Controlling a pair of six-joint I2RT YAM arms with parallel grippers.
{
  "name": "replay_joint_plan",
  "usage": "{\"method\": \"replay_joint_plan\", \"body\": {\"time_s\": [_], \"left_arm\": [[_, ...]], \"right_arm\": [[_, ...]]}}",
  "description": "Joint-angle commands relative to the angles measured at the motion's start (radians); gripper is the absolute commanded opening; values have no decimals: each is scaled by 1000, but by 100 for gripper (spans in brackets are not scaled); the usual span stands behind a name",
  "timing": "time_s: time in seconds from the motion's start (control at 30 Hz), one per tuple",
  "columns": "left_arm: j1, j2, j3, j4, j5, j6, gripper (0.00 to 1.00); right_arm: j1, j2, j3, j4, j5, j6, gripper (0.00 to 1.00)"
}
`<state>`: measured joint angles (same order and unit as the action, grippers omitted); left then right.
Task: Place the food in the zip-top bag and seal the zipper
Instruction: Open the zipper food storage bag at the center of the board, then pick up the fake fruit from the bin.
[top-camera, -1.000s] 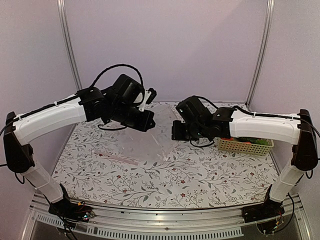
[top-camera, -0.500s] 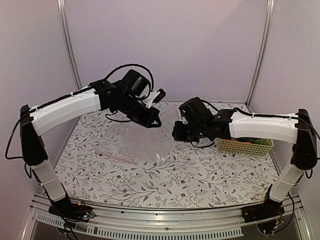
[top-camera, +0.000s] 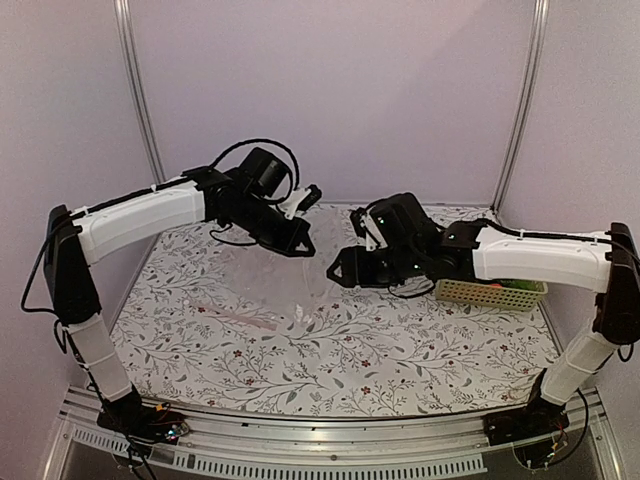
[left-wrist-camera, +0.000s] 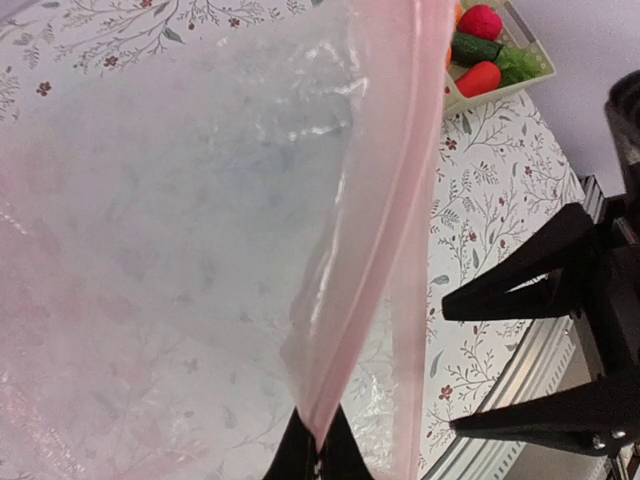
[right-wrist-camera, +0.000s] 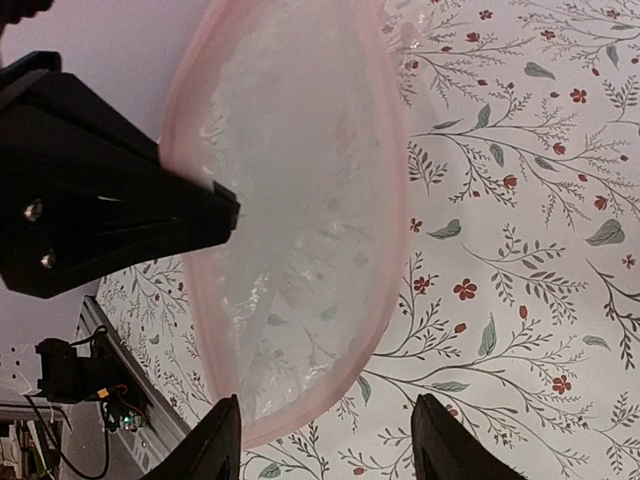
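Note:
The zip-top bag (top-camera: 268, 292) hangs from its top edge, its body trailing onto the table. My left gripper (left-wrist-camera: 318, 450) is shut on the pink zipper (left-wrist-camera: 385, 220) strip and holds that edge up. In the right wrist view the bag (right-wrist-camera: 300, 200) mouth gapes as an oval pink rim. My right gripper (right-wrist-camera: 330, 445) is open just in front of that rim, with nothing between its fingers (right-wrist-camera: 215, 445). The food (left-wrist-camera: 478, 48) lies in the basket: a red fruit, a green cucumber and an orange-red piece. No slider tab shows.
The pale lattice basket (top-camera: 490, 292) stands at the right, beside my right arm. The floral tablecloth (top-camera: 330, 370) covers the table. Metal rail (top-camera: 330, 430) along the near edge; purple walls and frame posts close behind.
My right gripper has opened and let go of the bag, shifting slightly left. The left arm has lowered the pinched bag edge a little.

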<state>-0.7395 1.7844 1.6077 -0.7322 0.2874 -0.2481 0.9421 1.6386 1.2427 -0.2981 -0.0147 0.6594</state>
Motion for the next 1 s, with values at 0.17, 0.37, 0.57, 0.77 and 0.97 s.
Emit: {"method": "replay_joint_plan", "body": {"time_s": [0.17,0.37,0.57,0.77,0.97], "left_arm": [[25,-4,-63,62,52,7,0],[25,-18,-89,80,59,-2,0],[25,-23,-95,80,53,0,0],[25,-36,-101,81,31,7,0],[25,-41,-106,79,23,11,0]], "right_arm": [[-14,-249,-56,-147,83,-95,81],[-148,-372,-128,-290,176,-104,94],[-368,-420,-166,-392,171,-154,98],[-571,-355,-165,-404,115,-221,98],[-691,-215,-127,-371,28,-280,94]]}}
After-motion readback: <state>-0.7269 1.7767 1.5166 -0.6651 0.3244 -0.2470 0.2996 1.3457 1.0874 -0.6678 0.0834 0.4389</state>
